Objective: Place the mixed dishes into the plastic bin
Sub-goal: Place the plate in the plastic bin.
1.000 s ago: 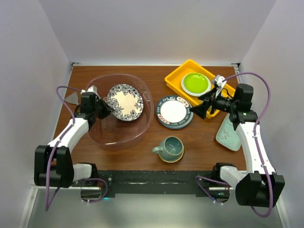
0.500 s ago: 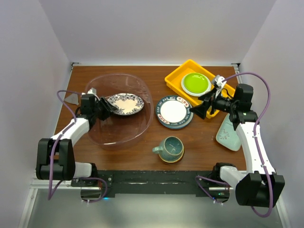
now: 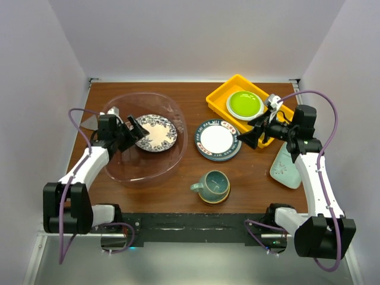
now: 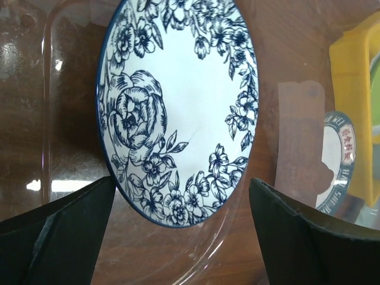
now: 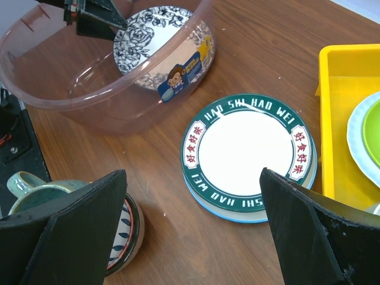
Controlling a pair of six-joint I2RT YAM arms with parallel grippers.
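The blue floral plate point(image 3: 155, 132) point(image 4: 178, 107) lies inside the plastic bin point(image 3: 127, 175) point(image 4: 44, 119), near its right wall. My left gripper point(image 3: 134, 130) point(image 4: 181, 202) hovers open inside the bin at the plate's left edge, touching nothing. The dark lettered plate point(image 3: 218, 140) point(image 5: 246, 151) rests on another blue-edged plate on the table. A teal mug point(image 3: 212, 184) point(image 5: 27, 187) stands on a small patterned bowl point(image 5: 122, 237). A pale mint dish point(image 3: 285, 166) lies at the right. My right gripper point(image 3: 249, 136) point(image 5: 191, 178) hangs open, empty, just right of the lettered plate.
A yellow tray point(image 3: 221, 95) point(image 5: 344, 119) at the back right holds a lime-green plate point(image 3: 244, 104) point(image 5: 368, 127). The right arm reaches over the tray's near corner. The bin carries a cartoon sticker point(image 5: 178, 77) on its wall.
My left gripper opened and let go of the floral plate, which dropped from a tilted hold to lying in the bin. The bin shifted slightly left. The right arm stayed still.
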